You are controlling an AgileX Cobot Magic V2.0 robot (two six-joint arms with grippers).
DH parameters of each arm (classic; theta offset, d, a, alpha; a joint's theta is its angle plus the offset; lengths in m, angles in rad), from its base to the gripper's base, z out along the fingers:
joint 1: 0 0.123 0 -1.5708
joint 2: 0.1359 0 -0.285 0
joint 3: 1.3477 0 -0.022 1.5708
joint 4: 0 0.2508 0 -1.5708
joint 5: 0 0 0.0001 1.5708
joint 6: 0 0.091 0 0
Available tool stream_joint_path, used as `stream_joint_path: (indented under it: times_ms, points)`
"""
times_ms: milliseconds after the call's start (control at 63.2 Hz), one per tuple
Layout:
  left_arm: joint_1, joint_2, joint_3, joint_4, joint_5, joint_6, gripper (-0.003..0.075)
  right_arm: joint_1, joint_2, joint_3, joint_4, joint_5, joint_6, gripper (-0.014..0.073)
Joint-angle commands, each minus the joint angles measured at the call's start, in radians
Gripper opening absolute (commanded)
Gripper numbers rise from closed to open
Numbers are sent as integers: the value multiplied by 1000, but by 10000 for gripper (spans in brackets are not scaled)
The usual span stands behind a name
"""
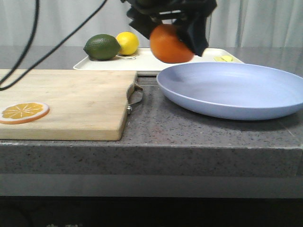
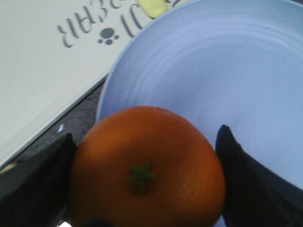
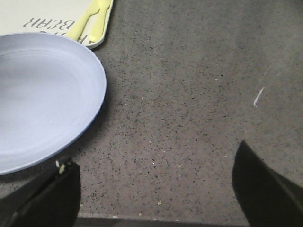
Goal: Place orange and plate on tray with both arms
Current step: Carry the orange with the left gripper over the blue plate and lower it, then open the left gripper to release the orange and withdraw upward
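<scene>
My left gripper is shut on the orange and holds it in the air above the far left rim of the lavender-blue plate, in front of the white tray. In the left wrist view the orange sits between both black fingers, over the plate with the tray beside it. My right gripper is open and empty above bare counter, just right of the plate. The right gripper does not show in the front view.
A lime and a lemon sit at the tray's left end, and a yellow utensil lies on its right end. A wooden cutting board with a metal handle holds an orange slice at the left.
</scene>
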Motion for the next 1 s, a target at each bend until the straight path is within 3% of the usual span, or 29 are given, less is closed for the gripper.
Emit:
stream_joint_path:
  times_ms: [0, 269, 475, 570, 982]
  points:
    - [-38, -2, -93, -1, -32, 3, 372, -6, 12, -27, -2, -67, -13, 653]
    - [-87, 104, -194, -1, -35, 3, 379, -6, 12, -27, -2, -67, -13, 653]
    - [-94, 127, -211, -9, -44, 3, 556, -6, 12, -27, -2, -64, -13, 653]
    - [-93, 127, -211, -9, -43, 3, 589, -6, 12, -27, -2, -64, -13, 653]
    - [-93, 68, -211, -40, -41, -15, 622, -6, 12, -27, -2, -64, -13, 653]
